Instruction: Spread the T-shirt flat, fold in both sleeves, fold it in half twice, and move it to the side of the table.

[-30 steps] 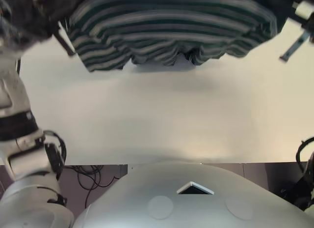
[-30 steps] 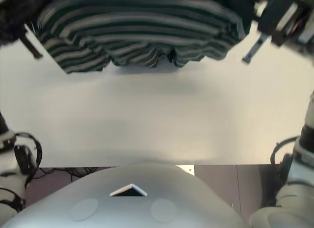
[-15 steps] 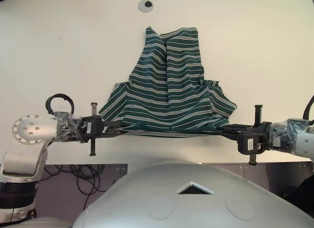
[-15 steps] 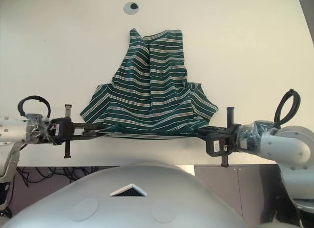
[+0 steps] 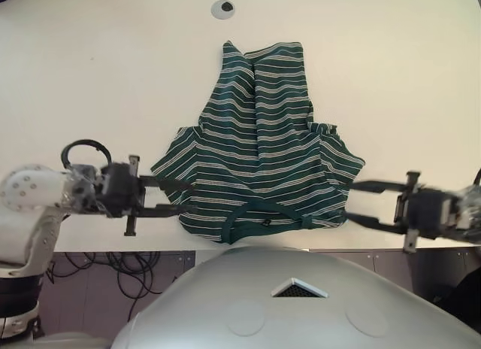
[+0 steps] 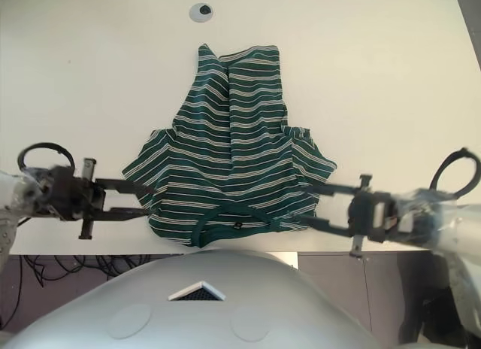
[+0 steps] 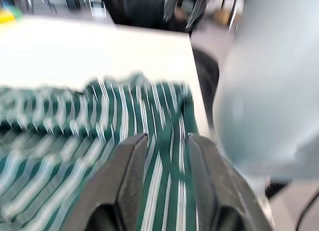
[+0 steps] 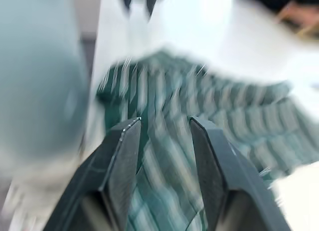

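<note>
A green striped T-shirt (image 5: 259,168) is lying loosely bunched on the white table (image 5: 90,78), its collar pointing to 6 o'clock at the near edge and its hem to 12, towards a round grommet (image 5: 222,8). The left gripper (image 5: 186,196) is hovering at the shirt's 8 o'clock, the right gripper (image 5: 350,199) at 4 o'clock, both with fingers spread and gripping nothing.

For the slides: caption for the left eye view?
Left gripper and right gripper, jaws open, flank the striped T-shirt bunched near the table edge.
</note>
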Controlling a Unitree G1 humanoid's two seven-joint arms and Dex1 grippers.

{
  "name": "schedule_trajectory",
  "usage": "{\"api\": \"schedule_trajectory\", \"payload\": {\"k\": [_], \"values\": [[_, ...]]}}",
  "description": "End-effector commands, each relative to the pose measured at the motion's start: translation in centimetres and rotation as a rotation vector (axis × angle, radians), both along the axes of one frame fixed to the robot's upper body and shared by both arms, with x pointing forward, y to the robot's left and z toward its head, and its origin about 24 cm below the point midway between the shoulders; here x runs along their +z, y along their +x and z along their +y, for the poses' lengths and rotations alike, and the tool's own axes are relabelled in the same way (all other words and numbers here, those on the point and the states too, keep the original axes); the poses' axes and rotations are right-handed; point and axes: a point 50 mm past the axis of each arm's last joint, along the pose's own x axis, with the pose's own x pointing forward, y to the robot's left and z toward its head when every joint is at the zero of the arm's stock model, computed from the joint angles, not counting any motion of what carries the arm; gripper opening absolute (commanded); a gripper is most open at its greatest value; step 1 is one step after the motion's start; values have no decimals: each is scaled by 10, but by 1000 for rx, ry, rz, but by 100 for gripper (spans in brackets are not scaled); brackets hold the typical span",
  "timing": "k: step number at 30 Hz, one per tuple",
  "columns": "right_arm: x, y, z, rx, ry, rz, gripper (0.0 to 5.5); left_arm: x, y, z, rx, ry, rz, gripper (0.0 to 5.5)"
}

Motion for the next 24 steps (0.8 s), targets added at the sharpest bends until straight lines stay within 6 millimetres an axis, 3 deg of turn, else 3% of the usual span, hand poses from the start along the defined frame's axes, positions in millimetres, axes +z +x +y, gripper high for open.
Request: {"api": "schedule_trajectory", "payload": {"k": [1, 4, 6, 10, 13, 15, 19, 24], "values": [[-21, 45, -6, -298, -30, 20, 123, -6, 47, -12, 298, -11, -16, 127], [-59, 69, 13, -438, -85, 56, 67, -35, 86, -28, 502, 198, -121, 77], [-78, 88, 27, -512, -102, 41, 38, -42, 107, -43, 553, 216, -160, 52], [-94, 135, 55, -598, -136, -94, 0, -62, 153, -77, 604, 343, -313, 1], [-106, 166, 68, -647, -206, -193, 0, -84, 187, -87, 693, 491, -347, 1], [-118, 175, 77, -634, -263, -224, 0, -93, 197, -92, 724, 499, -297, 1], [-139, 186, 83, -648, -300, -167, 0, -112, 198, -104, 703, 501, -142, 1], [-164, 182, 82, -634, -347, -72, 0, -132, 190, -92, 703, 609, -91, 1]]}}
